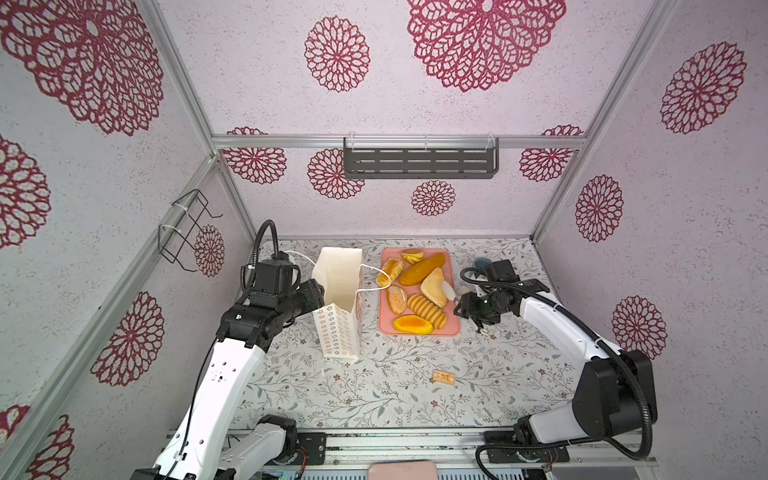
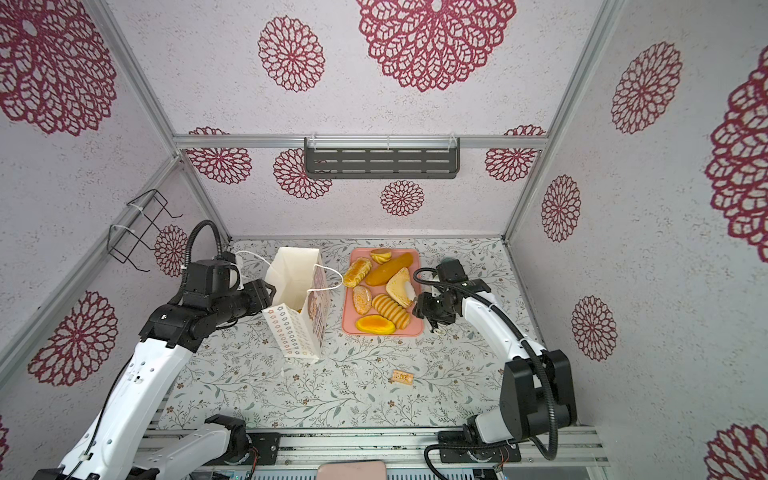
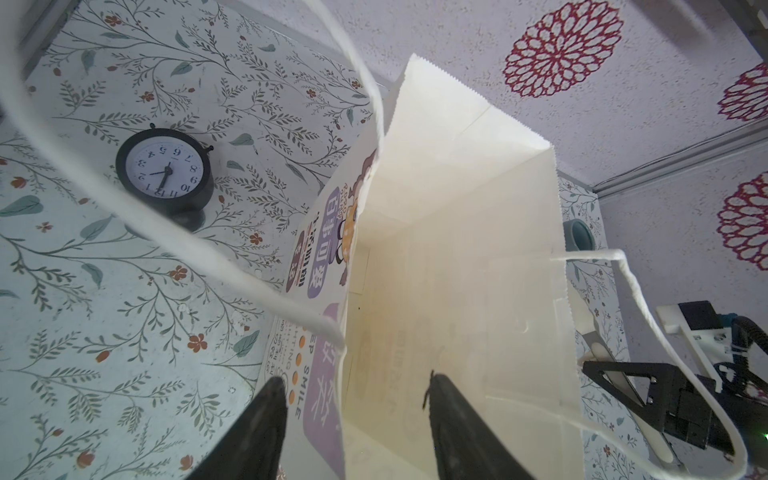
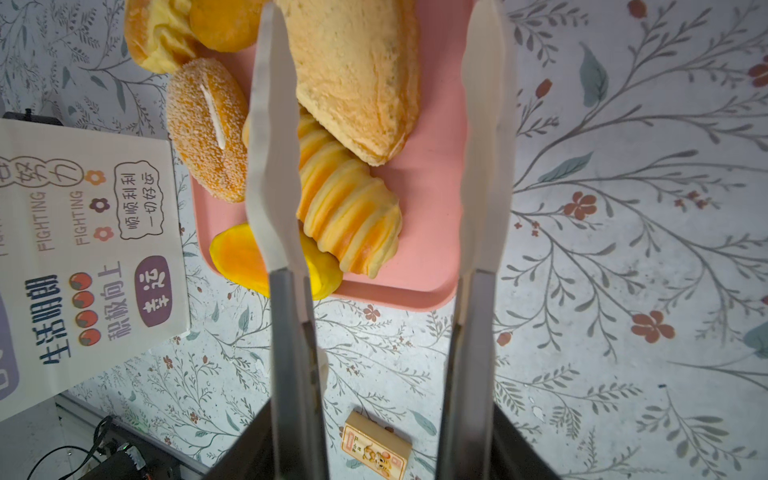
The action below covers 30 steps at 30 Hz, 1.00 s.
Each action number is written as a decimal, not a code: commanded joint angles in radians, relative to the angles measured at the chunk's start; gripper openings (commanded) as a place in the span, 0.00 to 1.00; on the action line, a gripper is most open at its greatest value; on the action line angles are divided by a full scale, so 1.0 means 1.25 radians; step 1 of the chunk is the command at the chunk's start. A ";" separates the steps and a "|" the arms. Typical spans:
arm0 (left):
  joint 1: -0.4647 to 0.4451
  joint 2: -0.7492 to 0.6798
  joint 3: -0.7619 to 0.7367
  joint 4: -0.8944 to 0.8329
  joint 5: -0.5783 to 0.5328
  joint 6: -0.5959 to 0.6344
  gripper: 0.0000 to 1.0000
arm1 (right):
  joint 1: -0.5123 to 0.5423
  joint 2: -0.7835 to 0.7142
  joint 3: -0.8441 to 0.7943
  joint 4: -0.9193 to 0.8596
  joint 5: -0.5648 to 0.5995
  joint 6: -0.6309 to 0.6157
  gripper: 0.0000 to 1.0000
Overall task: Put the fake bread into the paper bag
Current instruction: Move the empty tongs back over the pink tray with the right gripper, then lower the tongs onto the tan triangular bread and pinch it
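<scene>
Seven fake bread (image 1: 422, 269) pieces lie on one pink tray (image 1: 454, 328). One paper bag (image 1: 338, 332) stands open at its 9 o'clock. The left tool (image 3: 353, 378), in plain view at the left of the bag in both top views, is released, its fingers straddling the bag's wall. The right tool (image 1: 469, 309), reaching from 3 o'clock, grasps tongs (image 4: 270, 166), their blades parted over the bread.

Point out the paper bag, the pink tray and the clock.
paper bag (image 1: 338, 332), in a top view, flower-patterned side wall.
pink tray (image 4: 432, 232), right wrist view, bare floor.
clock (image 3: 164, 168), left wrist view, white face.
</scene>
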 commanded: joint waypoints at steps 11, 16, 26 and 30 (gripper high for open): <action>0.005 -0.003 -0.017 0.026 0.006 0.002 0.58 | -0.007 0.091 0.096 0.021 -0.017 -0.051 0.63; 0.005 -0.003 -0.016 0.028 0.007 0.002 0.58 | -0.011 0.132 0.123 0.025 -0.030 -0.060 0.64; 0.005 0.001 -0.019 0.033 0.016 0.001 0.58 | -0.015 0.195 0.134 0.051 -0.071 -0.063 0.62; 0.005 0.000 -0.020 0.035 0.016 0.000 0.58 | -0.015 0.207 0.126 0.072 -0.092 -0.059 0.61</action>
